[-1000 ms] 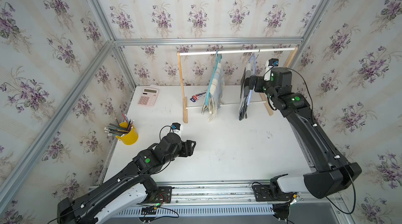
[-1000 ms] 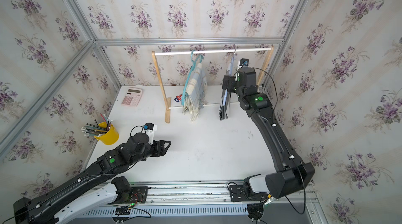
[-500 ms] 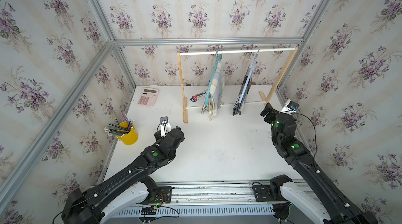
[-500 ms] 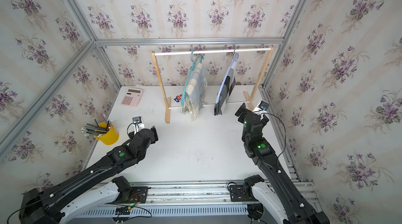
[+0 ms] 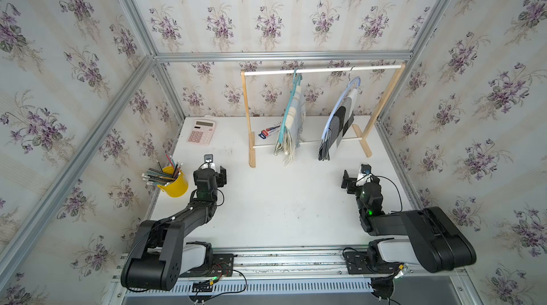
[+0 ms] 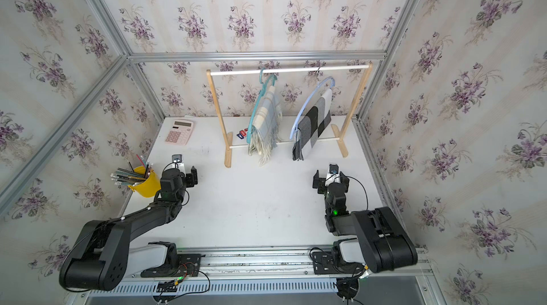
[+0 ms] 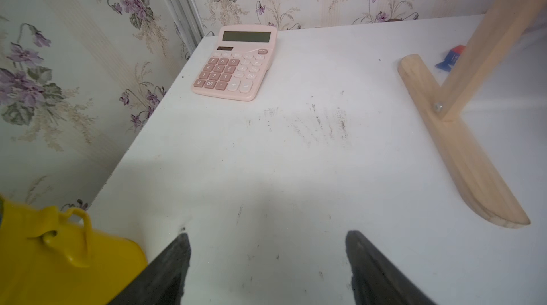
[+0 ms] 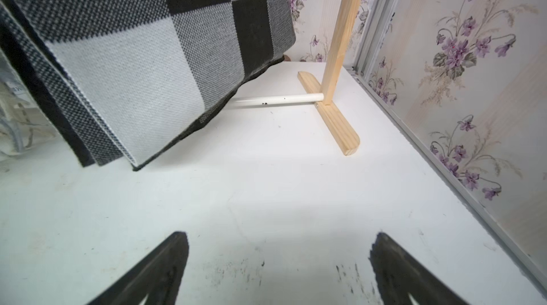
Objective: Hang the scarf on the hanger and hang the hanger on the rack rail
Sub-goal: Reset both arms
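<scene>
A black, grey and white checked scarf (image 5: 337, 129) (image 6: 313, 123) hangs on a pale blue hanger (image 5: 352, 81) (image 6: 325, 81) hooked over the rack's white rail (image 5: 322, 69). In the right wrist view the scarf (image 8: 133, 52) hangs just above the table. To its left, a pale plaid fringed scarf (image 5: 291, 129) hangs on a teal hanger (image 5: 296, 81). My right gripper (image 5: 356, 174) (image 8: 278, 234) is low over the table, in front of the rack's right foot, open and empty. My left gripper (image 5: 214, 170) (image 7: 266, 234) is open and empty near the yellow cup.
The wooden rack (image 5: 251, 117) stands across the back of the white table (image 5: 281, 206). A pink calculator (image 5: 201, 132) (image 7: 236, 64) lies at the back left. A yellow cup of pencils (image 5: 174, 183) (image 7: 59, 253) stands close beside my left gripper. A small blue and red object (image 5: 268, 132) lies under the rack.
My right arm has dropped from the pale blue hanger at the rail to the table's right side. My left arm has turned its gripper toward the back. The checked scarf hangs free.
</scene>
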`<state>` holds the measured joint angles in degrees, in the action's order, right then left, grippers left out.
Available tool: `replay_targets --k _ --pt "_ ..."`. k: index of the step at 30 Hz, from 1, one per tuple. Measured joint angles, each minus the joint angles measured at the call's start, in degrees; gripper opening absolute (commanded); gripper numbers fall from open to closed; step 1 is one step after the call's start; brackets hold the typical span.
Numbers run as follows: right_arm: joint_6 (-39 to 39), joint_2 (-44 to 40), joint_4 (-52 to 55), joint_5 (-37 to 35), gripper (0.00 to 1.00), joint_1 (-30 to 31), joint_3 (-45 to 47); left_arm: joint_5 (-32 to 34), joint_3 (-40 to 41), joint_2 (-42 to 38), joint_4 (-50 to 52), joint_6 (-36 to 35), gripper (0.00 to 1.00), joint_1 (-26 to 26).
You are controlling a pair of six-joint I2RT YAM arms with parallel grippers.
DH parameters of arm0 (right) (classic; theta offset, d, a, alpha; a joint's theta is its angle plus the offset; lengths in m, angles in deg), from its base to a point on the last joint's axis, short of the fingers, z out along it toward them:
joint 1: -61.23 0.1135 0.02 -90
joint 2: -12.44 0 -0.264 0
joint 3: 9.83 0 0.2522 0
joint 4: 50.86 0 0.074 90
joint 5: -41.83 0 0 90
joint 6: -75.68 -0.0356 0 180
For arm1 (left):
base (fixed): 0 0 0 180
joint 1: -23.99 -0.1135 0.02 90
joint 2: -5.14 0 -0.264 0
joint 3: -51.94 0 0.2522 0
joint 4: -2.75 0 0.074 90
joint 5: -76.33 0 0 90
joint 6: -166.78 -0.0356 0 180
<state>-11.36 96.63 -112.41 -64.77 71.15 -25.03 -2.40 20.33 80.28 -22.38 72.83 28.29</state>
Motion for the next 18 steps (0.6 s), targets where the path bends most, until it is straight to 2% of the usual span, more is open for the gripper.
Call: replay_targets --k 2,6,9,13,18 --pt "0.0 5.4 -6.0 -0.3 1.0 -0.7 1.0 -2.0 -0.1 3.3 -4.7 0.0 0.83 -0.9" --pt "0.2 6.9 -12.1 1.0 1.0 -1.0 0.7 -3.5 0.3 12.6 -12.5 0.1 0.86 -1.3" --pt "-0.3 6.2 -14.8 -0.7 1.0 -1.7 -0.8 -0.9 -2.0 12.1 -11.4 1.8 0.86 -1.6" --pt "-1.9 5.0 -10.2 -1.4 1.0 -2.9 -8.2 1.0 -3.1 13.3 -13.5 2.6 0.86 -1.7" --pt "-4.4 4.5 -4.1 -0.4 1.0 -5.1 -9.5 1.1 -3.2 13.6 -13.4 2.7 0.86 -1.6"
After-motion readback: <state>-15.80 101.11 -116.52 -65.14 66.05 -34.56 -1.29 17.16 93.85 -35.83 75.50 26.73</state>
